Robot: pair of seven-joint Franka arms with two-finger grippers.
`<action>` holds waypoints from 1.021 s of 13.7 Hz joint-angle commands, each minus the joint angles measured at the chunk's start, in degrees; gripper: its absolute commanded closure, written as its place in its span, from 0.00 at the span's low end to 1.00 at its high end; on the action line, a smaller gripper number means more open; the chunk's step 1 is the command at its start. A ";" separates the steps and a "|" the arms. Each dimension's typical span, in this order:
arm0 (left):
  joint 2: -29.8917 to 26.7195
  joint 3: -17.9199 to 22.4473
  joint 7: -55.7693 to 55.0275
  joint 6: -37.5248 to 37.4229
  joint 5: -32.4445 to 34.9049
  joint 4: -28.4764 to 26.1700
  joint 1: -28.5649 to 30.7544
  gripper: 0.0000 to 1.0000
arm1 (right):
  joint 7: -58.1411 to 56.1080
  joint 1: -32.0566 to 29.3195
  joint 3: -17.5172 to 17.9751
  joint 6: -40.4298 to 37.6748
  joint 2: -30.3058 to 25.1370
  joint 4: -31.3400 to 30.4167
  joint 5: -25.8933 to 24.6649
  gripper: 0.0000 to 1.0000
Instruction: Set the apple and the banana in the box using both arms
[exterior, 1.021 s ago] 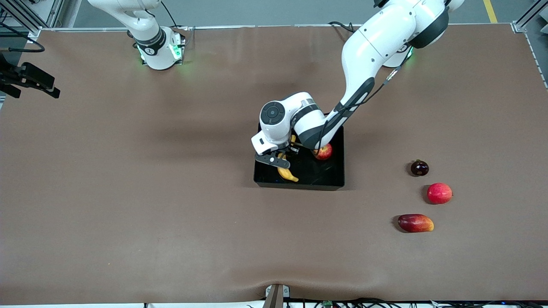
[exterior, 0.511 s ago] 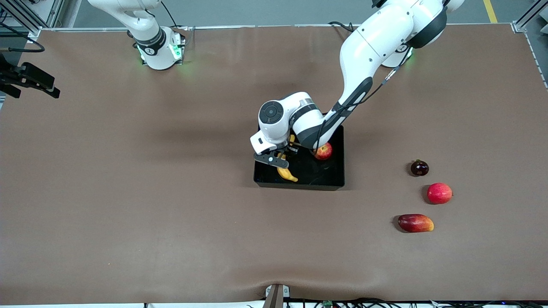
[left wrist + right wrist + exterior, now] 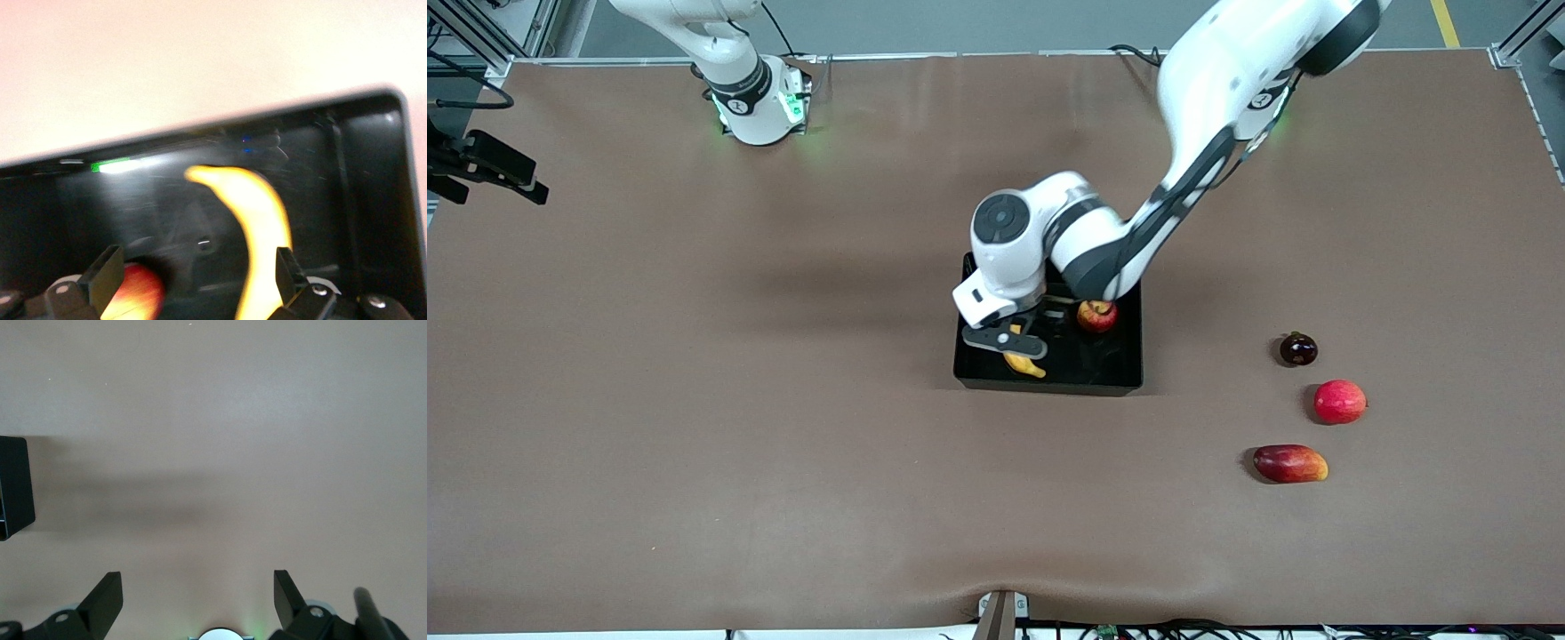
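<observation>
You have both the banana (image 3: 1024,363) and apple (image 3: 1096,316) lying in the box (image 3: 1085,378), so the left end effector (image 3: 1021,331) hangs spread and seemingly empty above them, while the right end effector (image 3: 198,600), fingers apart, waits over bare counter (image 3: 220,420).

Banana (image 3: 1024,364) partly hidden under left gripper (image 3: 1005,339).

We see the left claw (image 3: 193,270) over the box (image 3: 373,200), its fingers (image 3: 103,277) spread apart, nothing between them. The banana (image 3: 260,220) lies inside the box beside one finger; the apple (image 3: 137,293) sits by the other. Pale bench (image 3: 200,60) outside the box's wall.
</observation>
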 commanded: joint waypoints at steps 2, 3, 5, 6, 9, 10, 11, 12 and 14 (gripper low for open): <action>-13.17 0.26 -0.33 -12.16 1.50 -2.86 4.96 0.00 | -0.04 -0.89 0.38 -0.10 0.10 0.37 1.21 0.00; -15.11 0.26 1.15 -15.23 1.32 -2.77 5.85 0.00 | -0.04 -0.89 0.38 -0.18 0.01 0.37 1.21 0.00; -18.28 0.26 5.62 -19.37 0.89 -2.77 8.65 0.00 | -0.04 -0.89 0.38 -0.19 0.01 0.37 1.21 0.00; -19.51 0.26 5.99 -20.96 0.27 -2.77 9.63 0.00 | -0.04 -0.89 0.38 -0.19 0.01 0.37 1.21 0.00; -22.94 -0.01 6.26 -21.67 -5.42 -2.69 14.81 0.00 | -0.04 -0.89 0.38 -0.10 0.01 0.37 1.21 0.00; -24.34 0.08 6.09 -21.76 -7.10 -2.77 16.04 0.00 | -0.04 -0.89 0.38 -0.10 0.10 0.29 1.21 0.00; -25.49 0.08 6.17 -22.81 -7.90 -2.69 17.36 0.00 | -0.04 -0.89 0.38 -0.10 0.01 0.37 1.21 0.00; -26.46 0.08 6.61 -23.69 -8.17 -2.60 18.15 0.00 | -0.04 -0.98 0.38 -0.10 0.10 0.37 1.21 0.00; -28.91 0.08 9.41 -23.87 -10.00 -2.68 20.87 0.00 | -0.04 -0.98 0.38 -0.10 0.10 0.37 1.21 0.00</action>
